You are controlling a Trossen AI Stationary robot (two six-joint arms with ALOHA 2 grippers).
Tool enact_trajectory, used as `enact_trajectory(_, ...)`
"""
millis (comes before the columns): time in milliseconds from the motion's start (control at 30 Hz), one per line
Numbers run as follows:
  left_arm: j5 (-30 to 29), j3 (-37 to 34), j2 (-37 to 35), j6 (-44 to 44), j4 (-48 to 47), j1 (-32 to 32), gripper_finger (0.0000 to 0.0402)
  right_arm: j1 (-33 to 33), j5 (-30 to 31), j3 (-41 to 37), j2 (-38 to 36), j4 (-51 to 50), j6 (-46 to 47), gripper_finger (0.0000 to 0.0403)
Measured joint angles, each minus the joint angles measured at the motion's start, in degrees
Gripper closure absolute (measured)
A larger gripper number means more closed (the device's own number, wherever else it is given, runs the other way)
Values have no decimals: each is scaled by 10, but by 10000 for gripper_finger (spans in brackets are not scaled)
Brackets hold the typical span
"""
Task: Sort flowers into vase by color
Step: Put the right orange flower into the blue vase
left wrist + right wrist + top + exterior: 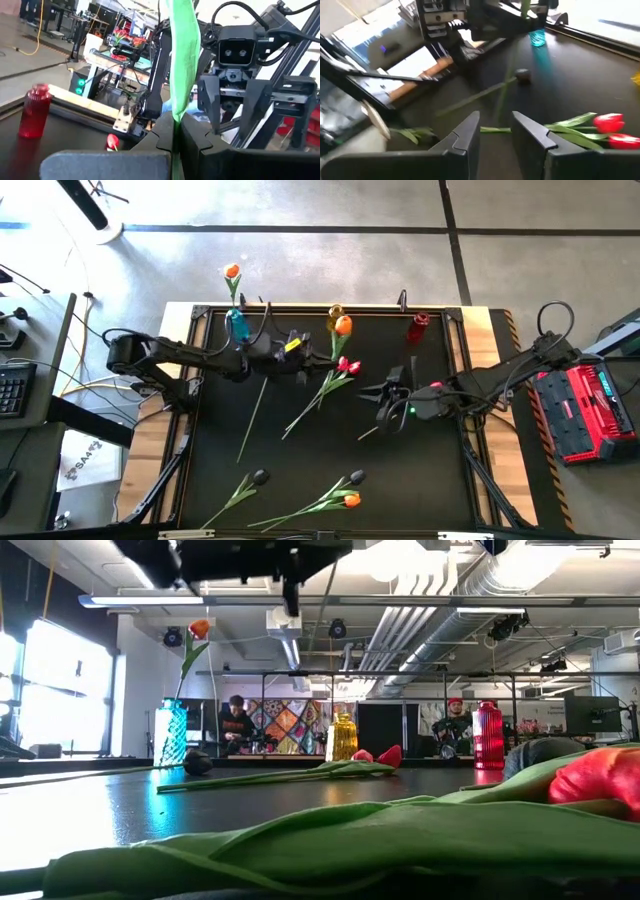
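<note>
Up close we see a green leaf and orange tulip (600,780) lying at the bench's front edge. Left end effector (175,132) clamps a flower stem (181,55) mid-bench (right end effector (495,131) hangs open nearby).

Glossy black tabletop (120,815) throwing back the ceiling light, pale wood edging (178,310) at its upper-left corner. Ribbed, see-through red vase (33,111), glass or plastic, can't tell. Matt black fingers (200,137) clamp a cloth-like green stem (181,60).
</note>
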Motion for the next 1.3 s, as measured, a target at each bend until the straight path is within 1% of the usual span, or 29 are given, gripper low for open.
enact_trajectory(167, -14, -33, -24, 0, 26, -2, 401, -13, -15, 0, 2, -93, -11, 306)
enact_trajectory(233, -24, -41, -45, 15, 17, -3, 401, -18, -28, 0, 6, -125, 10, 306)
enact_trajectory(333, -47, -49, -81, 53, 4, -1, 401, -27, -39, 0, 13, -146, 49, 306)
enact_trajectory(433, -68, -65, -124, 82, -6, 12, 401, -33, -43, 0, 25, -142, 57, 306)
enact_trajectory(533, -85, -101, -163, 80, -16, 32, 401, -37, -43, 0, 36, -130, 57, 306)
enact_trajectory(667, -88, -148, -211, 75, -15, 63, 401, -38, -44, 0, 52, -110, 58, 306)
enact_trajectory(767, -88, -170, -241, 82, -16, 87, 401, -38, -56, 0, 63, -97, 58, 306)
enact_trajectory(900, -88, -172, -279, 110, -16, 113, 401, -38, -81, 0, 75, -85, 58, 306)
enact_trajectory(1033, -98, -171, -314, 146, -35, 145, 401, -38, -84, 0, 83, -80, 62, 306)
enact_trajectory(1200, -150, -171, -355, 165, -91, 197, 401, -38, -85, 0, 86, -77, 63, 306)
enact_trajectory(1300, -184, -171, -384, 220, -138, 229, 401, -38, -85, 0, 86, -77, 66, 306)
